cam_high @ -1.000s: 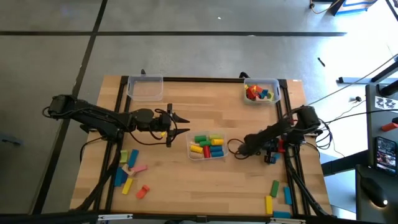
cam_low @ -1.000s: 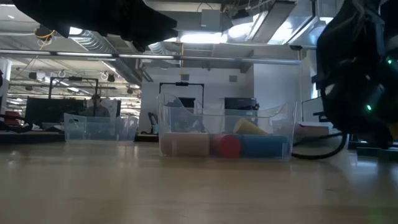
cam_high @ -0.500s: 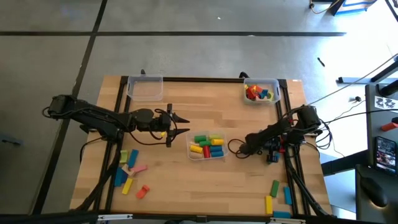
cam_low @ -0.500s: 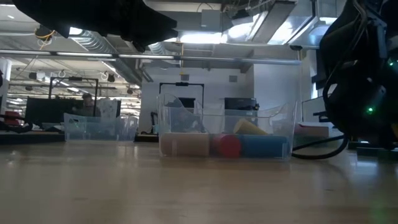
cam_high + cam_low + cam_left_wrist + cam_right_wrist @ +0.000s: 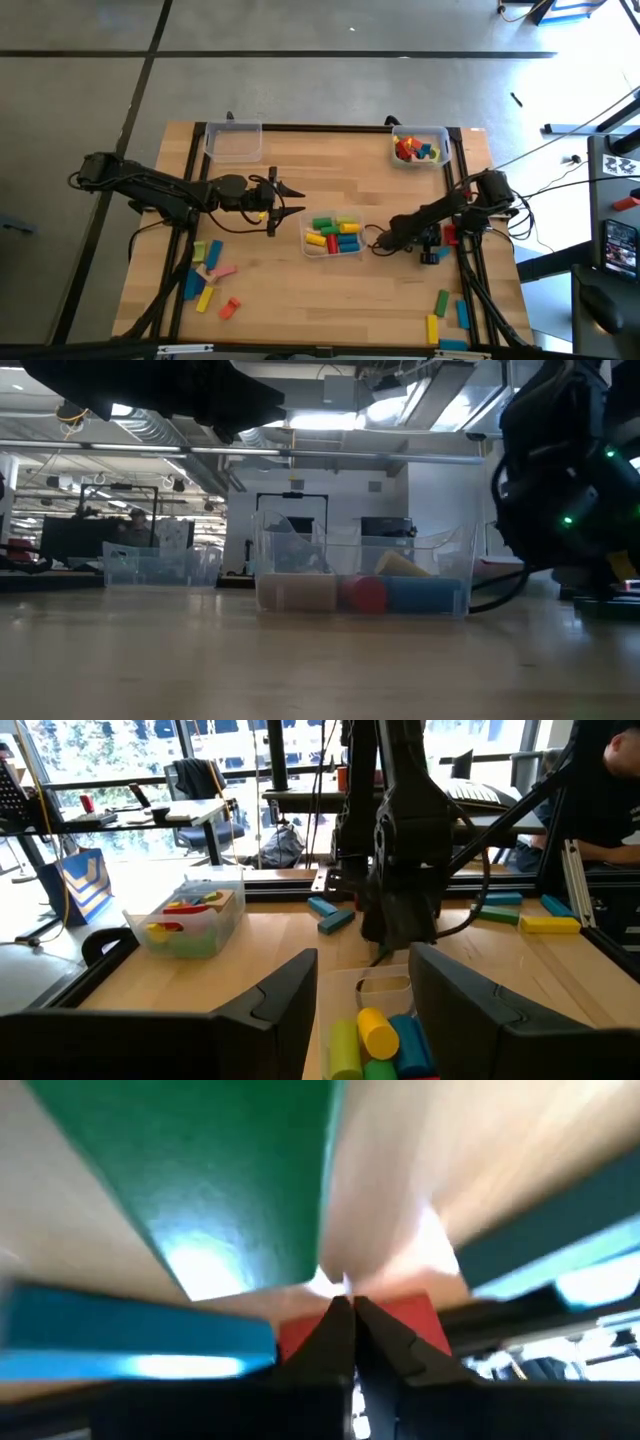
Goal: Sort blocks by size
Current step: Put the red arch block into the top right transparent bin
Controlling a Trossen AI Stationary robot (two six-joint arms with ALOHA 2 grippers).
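Beyond the right jaws — shut — a red block (image 5: pixel 400 1315).

The surface (image 5: pixel 300 290) is pale wood grain with a black frame. The middle bin (image 5: pixel 333 236) is clear plastic and holds yellow, green, red and blue blocks (image 5: pixel 330 236). The far bin (image 5: pixel 421 146) shows mostly red and orange pieces. Loose blocks (image 5: pixel 208 275) are green, blue, yellow, pink and orange. Both arms are black.
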